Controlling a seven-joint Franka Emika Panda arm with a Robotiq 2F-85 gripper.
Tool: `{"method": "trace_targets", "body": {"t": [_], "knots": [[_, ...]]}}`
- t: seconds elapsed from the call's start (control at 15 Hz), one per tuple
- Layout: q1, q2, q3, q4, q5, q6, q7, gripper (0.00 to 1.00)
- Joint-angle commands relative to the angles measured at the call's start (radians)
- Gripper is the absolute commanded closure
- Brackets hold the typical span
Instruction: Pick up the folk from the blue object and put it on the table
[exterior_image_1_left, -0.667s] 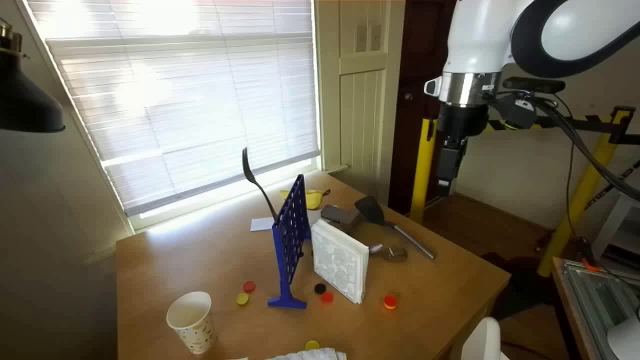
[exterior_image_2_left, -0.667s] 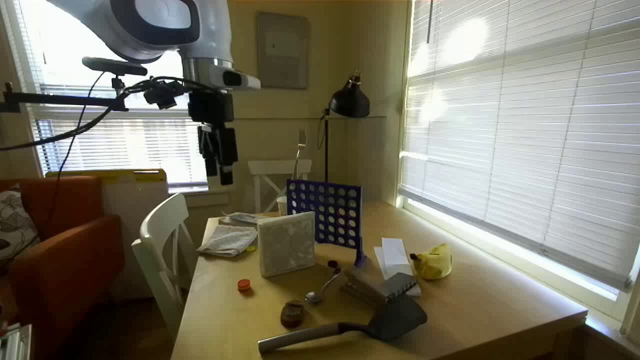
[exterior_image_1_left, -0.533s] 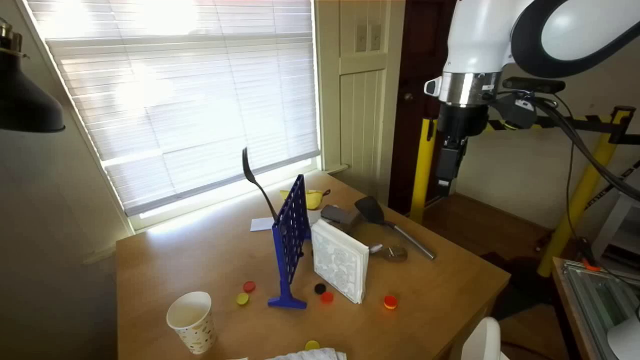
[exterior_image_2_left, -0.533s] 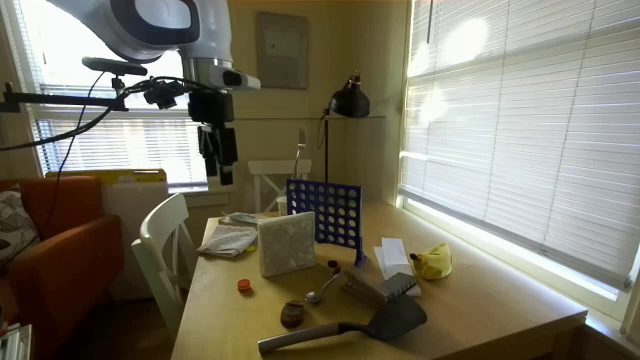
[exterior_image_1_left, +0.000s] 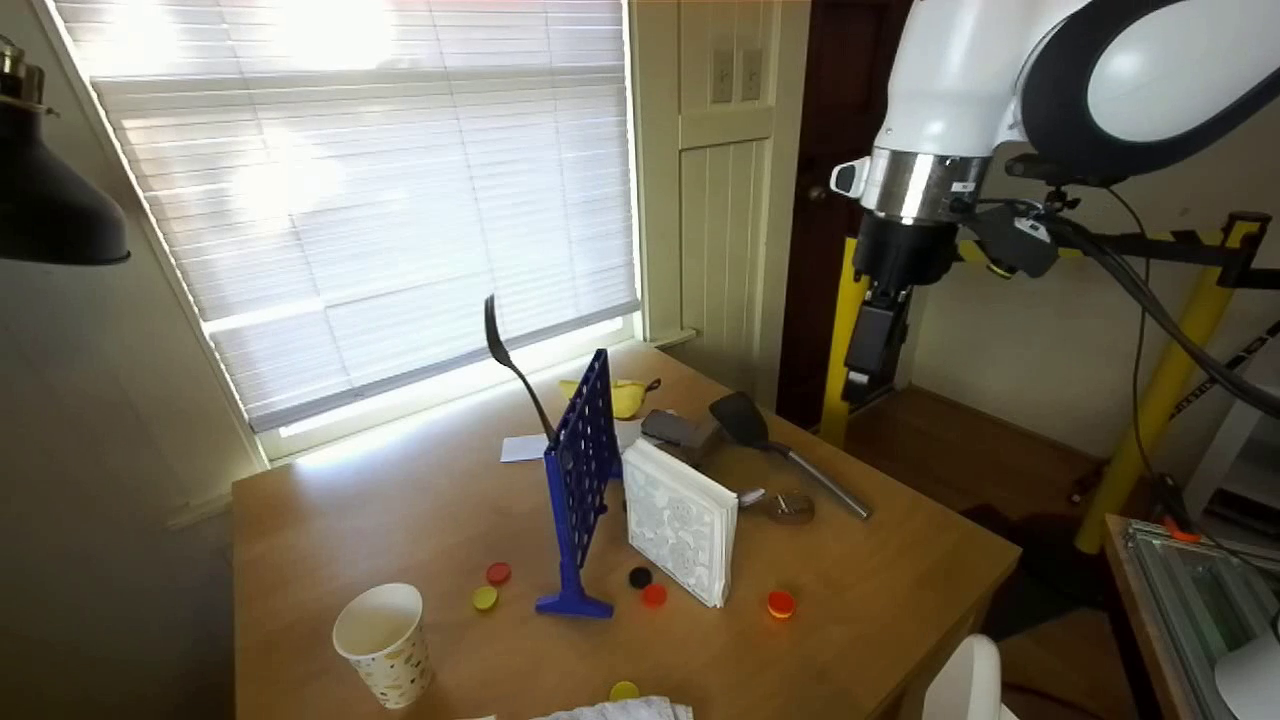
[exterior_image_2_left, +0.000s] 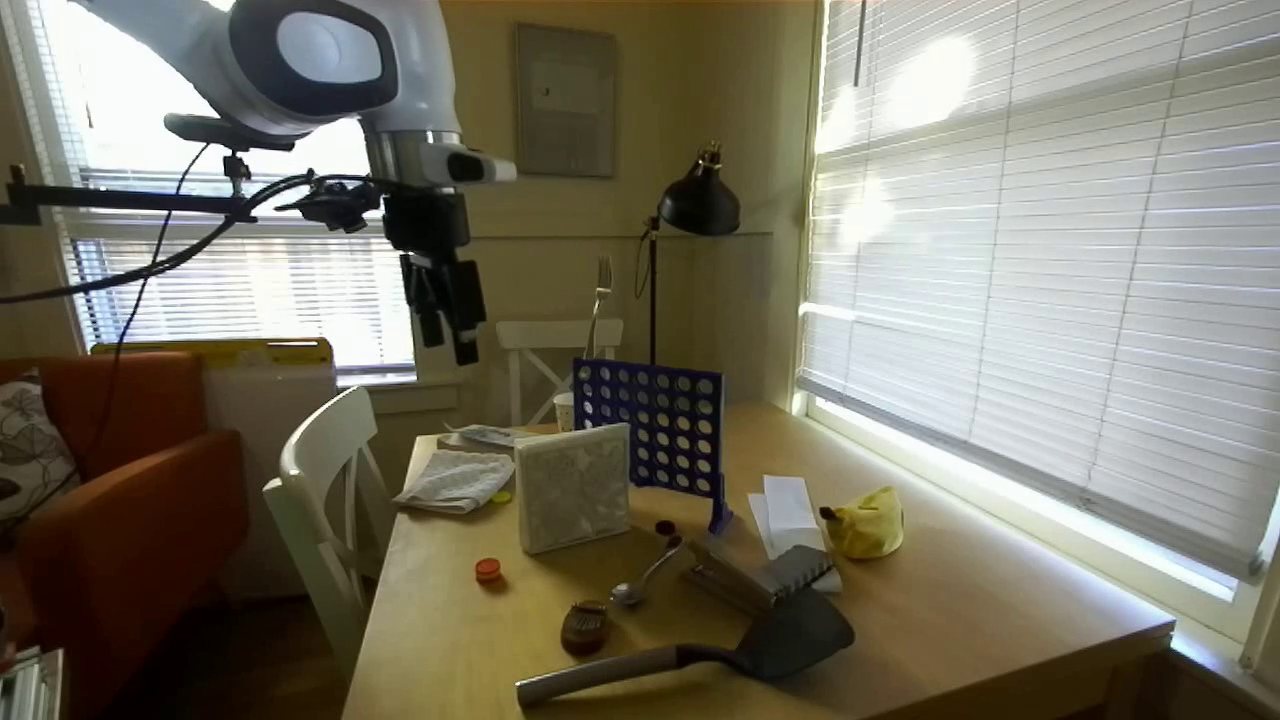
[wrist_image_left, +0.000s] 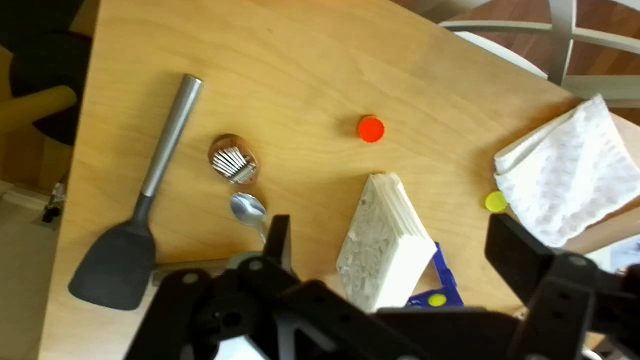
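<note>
Grey fork (exterior_image_1_left: 510, 364) juts freely above the edge of the blue panel (exterior_image_1_left: 583, 470).

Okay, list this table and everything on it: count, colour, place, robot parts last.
Table: one, light brown, beside window
Blue panel: one, blue, on table
Fork: one, greyish, sticking up from panel
Block: one, white, beside panel
Discs: at least six, red, yellow, dark, scattered
Cup: one, speckled white, on table
Spatula: one, black and silver, near edge
Boxy object: one, grey, beside spatula
Thumb piano: one, brown, near spatula
Spoon: one, silver, near thumb piano
Cloth: one, white, near edge
Papers: several, mostly white, on table
Yellow object: one, yellow, near papers
Robot arm: one, mostly white, raised
Gripper: one, black, raised, jaws apart
</note>
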Motion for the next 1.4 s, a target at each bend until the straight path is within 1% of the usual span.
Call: {"method": "trace_targets", "body": {"t": [0.0, 0.2, 0.27, 0.4, 0.67, 0.73, 0.87, 1.0, 1.13, 1.2, 1.33], "knots": [[0.065, 0.084, 0.025, 0.027, 0.106, 0.172, -0.014, 0.0], [0.112, 0.155, 0.041, 0.053, 0.168, 0.358, -0.035, 0.0], [0.125, 0.181, 0.042, 0.068, 0.185, 0.398, -0.043, 0.0], [0.151, 0.226, 0.038, 0.085, 0.212, 0.518, -0.092, 0.0], [0.188, 0.316, 0.013, 0.097, 0.245, 0.729, -0.243, 0.0], [0.204, 0.341, 0.003, 0.098, 0.272, 0.8, -0.307, 0.0], [0.242, 0.373, -0.016, 0.104, 0.359, 0.891, -0.428, 0.0], [0.275, 0.405, -0.022, 0.129, 0.461, 0.95, -0.528, 0.0], [0.296, 0.426, -0.015, 0.169, 0.558, 0.977, -0.594, 0.0], [0.265, 0.389, -0.006, 0.113, 0.472, 0.953, -0.522, 0.0], [0.282, 0.404, -0.006, 0.141, 0.516, 0.961, -0.557, 0.0]]}}
